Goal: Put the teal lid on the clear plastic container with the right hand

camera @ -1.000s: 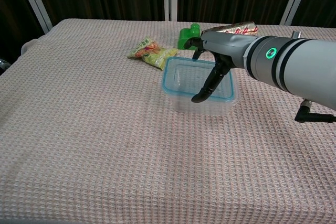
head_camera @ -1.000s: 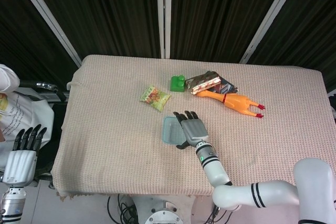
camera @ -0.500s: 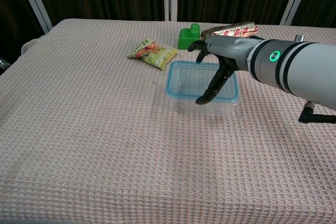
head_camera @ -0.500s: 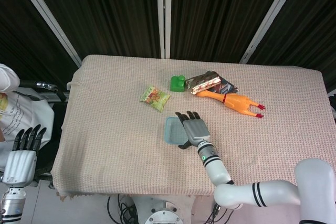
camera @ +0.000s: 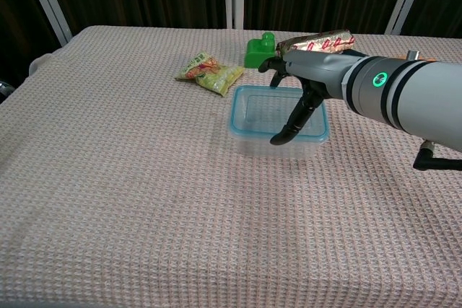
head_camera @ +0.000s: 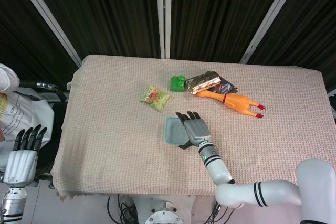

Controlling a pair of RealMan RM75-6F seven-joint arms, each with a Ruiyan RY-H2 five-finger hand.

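Your right hand [camera: 297, 91] hovers flat over the clear container [camera: 249, 117], fingers spread, gripping the teal lid [camera: 237, 115], which sits on it beneath your palm. Your left hand [head_camera: 23, 153] hangs open, well off to the side.

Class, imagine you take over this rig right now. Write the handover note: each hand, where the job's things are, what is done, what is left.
Right hand: spread over the clear plastic container, fingers hanging above it, holding the teal lid on it.
Left hand: idle beside the table, fingers apart, empty.
Container: mid-table, teal rim around its top; whether the teal lid is seated cannot be told.
Done: unclear.
Left: check the lid is pressed down, then withdraw.
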